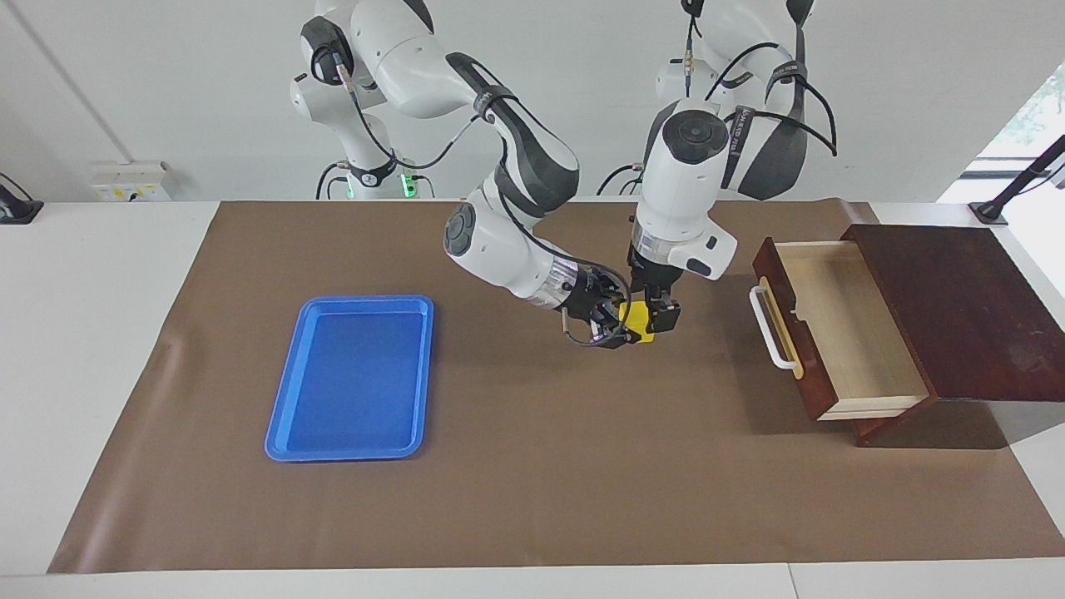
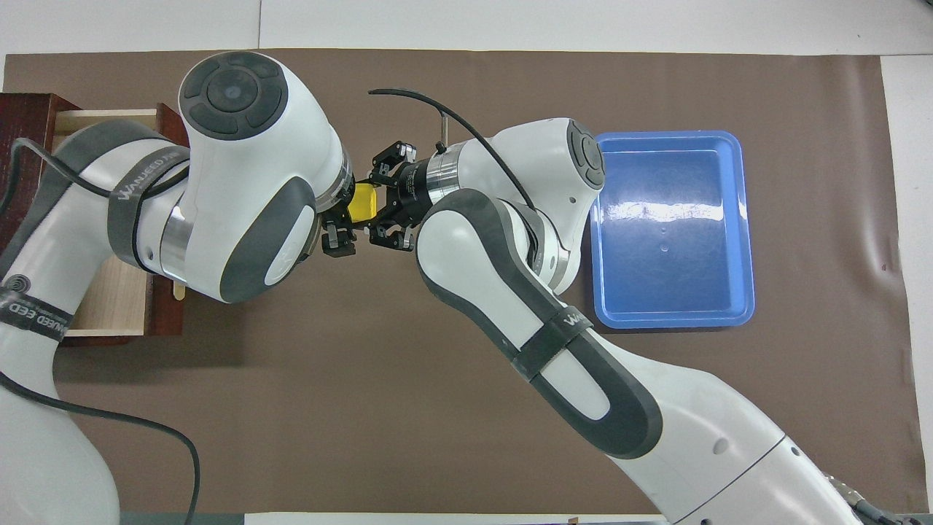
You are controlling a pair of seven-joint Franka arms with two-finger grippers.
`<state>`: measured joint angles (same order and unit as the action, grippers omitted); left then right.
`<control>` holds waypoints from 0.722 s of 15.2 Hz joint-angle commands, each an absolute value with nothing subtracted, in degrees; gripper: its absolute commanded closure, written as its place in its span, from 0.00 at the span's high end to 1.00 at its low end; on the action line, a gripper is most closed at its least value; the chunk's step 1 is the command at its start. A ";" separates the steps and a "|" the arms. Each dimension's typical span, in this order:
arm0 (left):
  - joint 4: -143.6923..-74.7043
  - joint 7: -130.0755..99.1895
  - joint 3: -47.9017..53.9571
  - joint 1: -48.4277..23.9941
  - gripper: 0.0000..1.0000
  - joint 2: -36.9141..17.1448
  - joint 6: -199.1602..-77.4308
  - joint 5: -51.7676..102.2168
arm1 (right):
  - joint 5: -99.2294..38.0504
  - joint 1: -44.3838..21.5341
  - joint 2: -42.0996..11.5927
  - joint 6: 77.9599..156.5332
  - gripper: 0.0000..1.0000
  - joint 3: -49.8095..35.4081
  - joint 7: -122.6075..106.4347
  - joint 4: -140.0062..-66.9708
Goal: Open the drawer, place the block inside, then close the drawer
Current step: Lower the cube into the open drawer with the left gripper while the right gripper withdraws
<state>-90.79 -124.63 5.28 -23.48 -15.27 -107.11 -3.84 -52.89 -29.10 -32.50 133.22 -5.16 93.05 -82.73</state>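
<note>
A: Handover in the air. Right gripper (image 1: pixel 626 326) is clamped on the block (image 1: pixel 638 319), fingertips tight against the yellow cube, over the brown mat (image 1: pixel 532 499) between the blue tray (image 1: pixel 287 416) and the drawer (image 1: pixel 840 333).

B: Left gripper (image 1: pixel 657 316)?

A: Pointing straight down around the same block, fingers either side of it. Its wrist covers most of the contact from overhead, so I can't tell if the grip is set.

B: Drawer?

A: Pulled out of its dark wood box (image 1: pixel 957 308) at the left arm's end of the table, pale inside showing, nothing in it. White handle (image 1: pixel 770 329) faces the grippers.

B: Tips for the step?

A: I'd say the left should squeeze fully before the right lets go. Right opens wide, then backs out toward the tray without dragging the cube. Left keeps the block level; a corner pinch could let it twist or drop. After that, carry it over the drawer and release low.
</note>
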 commanded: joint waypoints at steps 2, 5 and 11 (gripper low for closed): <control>-95.98 -125.33 5.19 -24.08 0.32 -12.04 -108.28 -4.04 | -53.96 -28.30 -32.43 135.09 0.00 -5.45 93.52 -82.27; -95.80 -125.33 5.19 -24.00 0.00 -12.04 -108.11 -4.04 | -53.96 -28.30 -32.43 135.09 0.00 -5.36 93.52 -82.27; -95.19 -125.07 5.27 -23.64 0.00 -12.22 -107.32 -4.13 | -53.96 -28.30 -32.34 135.17 0.38 -5.45 93.60 -82.27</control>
<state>-91.87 -124.02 5.14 -23.48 -14.74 -108.44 -4.18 -52.85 -29.14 -32.49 133.02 -5.23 92.79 -83.00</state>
